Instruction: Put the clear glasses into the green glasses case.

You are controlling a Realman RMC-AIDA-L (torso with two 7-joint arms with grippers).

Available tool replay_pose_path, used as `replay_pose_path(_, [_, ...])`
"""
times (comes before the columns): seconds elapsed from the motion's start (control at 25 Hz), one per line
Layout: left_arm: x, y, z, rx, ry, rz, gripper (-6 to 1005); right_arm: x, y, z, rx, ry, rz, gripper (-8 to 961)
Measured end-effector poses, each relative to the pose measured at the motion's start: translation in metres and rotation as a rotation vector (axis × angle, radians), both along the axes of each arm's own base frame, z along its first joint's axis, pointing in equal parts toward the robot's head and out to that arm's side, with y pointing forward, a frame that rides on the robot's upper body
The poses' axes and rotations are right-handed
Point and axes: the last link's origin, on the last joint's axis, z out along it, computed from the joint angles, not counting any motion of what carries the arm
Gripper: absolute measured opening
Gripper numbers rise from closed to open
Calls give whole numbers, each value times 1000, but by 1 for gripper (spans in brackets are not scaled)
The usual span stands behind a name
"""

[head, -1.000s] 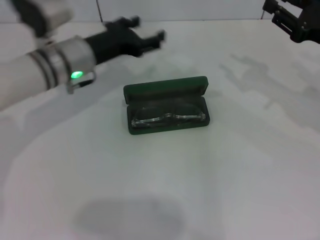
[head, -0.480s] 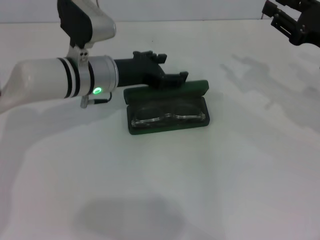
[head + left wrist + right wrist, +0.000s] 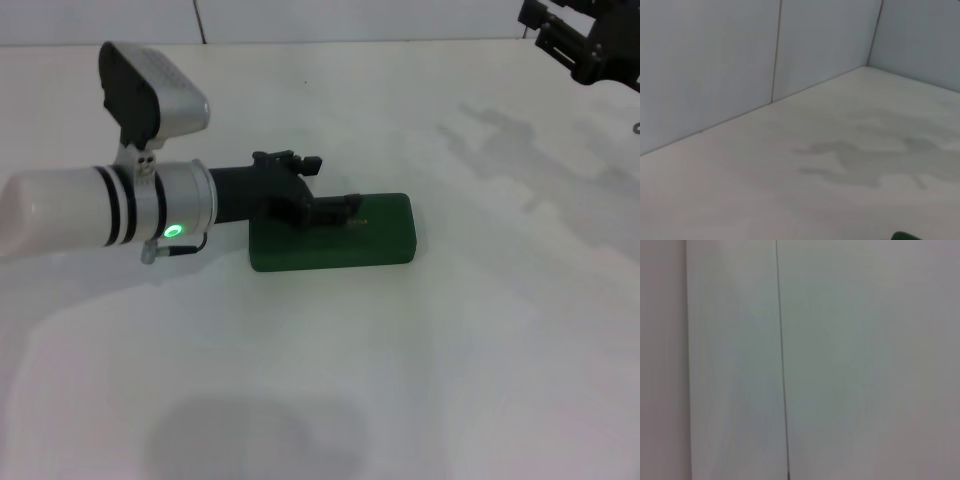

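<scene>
On the left of the head view the left arm reaches across the white table point(image 3: 470, 340), its silver wrist cuff showing a lit green light point(image 3: 173, 231). A grey and black camera housing point(image 3: 150, 95) sits on top of the wrist. The left gripper point(image 3: 330, 205) lies low over the lid of the green glasses case point(image 3: 380, 235), its dark fingers point(image 3: 345, 207) resting on or just above the lid near the left half. The fingers look to stand wide apart, with nothing between them, though the angle makes the gap hard to judge.

The case lies flat near the middle of the table with its lid down, long side running left to right. A small gold mark point(image 3: 360, 221) shows on the lid just beside the fingertips. The clear glasses are not visible anywhere; with the lid down, the inside of the case cannot be seen. The gripper body covers the case's upper left corner.

In the left wrist view only the table, pale wall panels and a dark green sliver of the case point(image 3: 905, 236) at the frame's edge appear.

At the far top right of the head view the right gripper point(image 3: 585, 45) hangs high, well apart from the case; whether its fingers are spread or pressed together I cannot tell. The right wrist view shows only blank wall panels.
</scene>
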Motion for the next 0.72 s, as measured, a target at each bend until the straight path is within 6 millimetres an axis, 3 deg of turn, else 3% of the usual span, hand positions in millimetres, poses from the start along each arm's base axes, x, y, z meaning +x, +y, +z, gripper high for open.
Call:
replay_pose_path(0.32, [0,-9,7,25,-98,-23,826,-9,1,-10,-44,-41,40,419])
replay_pose_path(0.72, [3,-49,59,93,-366,-298,826,-48,-8,-36,-246,-190,285,417])
